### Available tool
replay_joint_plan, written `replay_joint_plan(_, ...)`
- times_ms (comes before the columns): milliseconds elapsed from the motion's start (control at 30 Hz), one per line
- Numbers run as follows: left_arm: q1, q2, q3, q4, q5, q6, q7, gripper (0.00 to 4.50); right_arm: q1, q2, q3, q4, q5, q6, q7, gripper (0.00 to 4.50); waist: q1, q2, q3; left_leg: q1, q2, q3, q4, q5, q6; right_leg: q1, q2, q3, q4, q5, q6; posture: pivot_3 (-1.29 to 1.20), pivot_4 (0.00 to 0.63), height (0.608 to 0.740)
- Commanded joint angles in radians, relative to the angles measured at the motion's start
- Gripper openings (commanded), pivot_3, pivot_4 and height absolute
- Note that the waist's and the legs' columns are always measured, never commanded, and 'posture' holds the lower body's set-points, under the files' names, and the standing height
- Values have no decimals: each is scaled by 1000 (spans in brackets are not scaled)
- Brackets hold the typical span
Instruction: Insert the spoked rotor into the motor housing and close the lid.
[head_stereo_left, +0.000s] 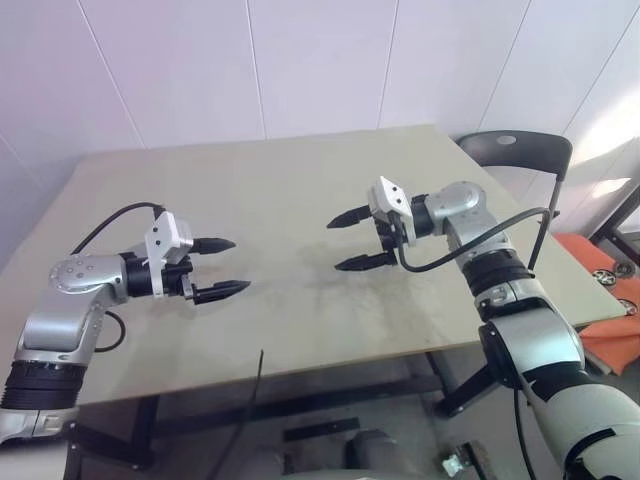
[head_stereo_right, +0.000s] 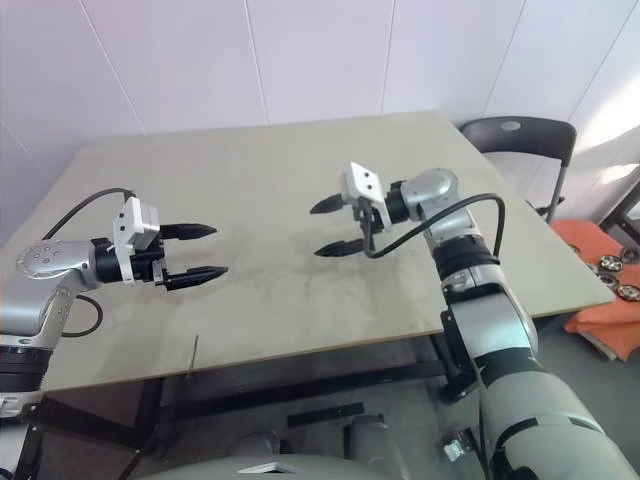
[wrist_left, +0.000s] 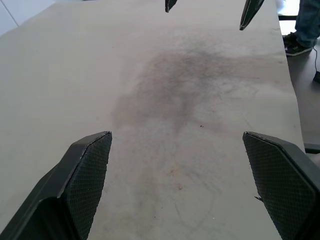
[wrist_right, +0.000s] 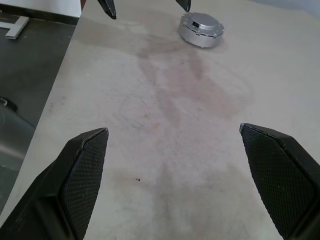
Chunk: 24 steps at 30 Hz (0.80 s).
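Observation:
A round silvery casing (wrist_right: 201, 30) stands on the table, seen in the right wrist view just beside the tips of my left gripper. I take it for the motor housing with the lid (wrist_right: 202, 21) flat on top. No copper shows, and the spoked rotor is hidden. My left gripper (head_stereo_left: 240, 265) hovers over the table's left side, open and empty, pointing right. Facing it from the right is my right gripper (head_stereo_left: 335, 246), also open and empty. In the head views the left hand covers the casing.
The bare tan table (head_stereo_left: 300, 180) has a darker smudge between the grippers. A black chair (head_stereo_left: 515, 150) stands at the back right corner. An orange mat with small parts (head_stereo_left: 605, 290) lies on the floor to the right. A person's leg and shoe (wrist_left: 300, 30) are beyond the table.

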Motion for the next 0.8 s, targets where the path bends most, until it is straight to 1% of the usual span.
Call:
replay_joint_plan(33, -22, 7, 13, -11, -7, -8, 0, 4463, -16, -13, -8, -43, 10, 0, 6, 4436, 0, 0, 0, 0, 0, 0, 0, 0, 0, 0, 0, 0, 0, 0, 0, 0, 0, 740)
replay_joint_plan(233, -23, 5, 7, 18, 7, -33, -6, 4463, 2, -22, -4, -70, 11, 20, 12, 4436, 0, 0, 0, 0, 0, 0, 0, 0, 0, 0, 0, 0, 0, 0, 0, 0, 0, 740)
replay_joint_plan(800, -64, 15, -6, 40, 5, -27, -30, 4463, 25, -34, -8, -124, 18, 58, 5, 4436, 1, 0, 0, 0, 0, 0, 0, 0, 0, 0, 0, 0, 0, 0, 0, 0, 0, 740)
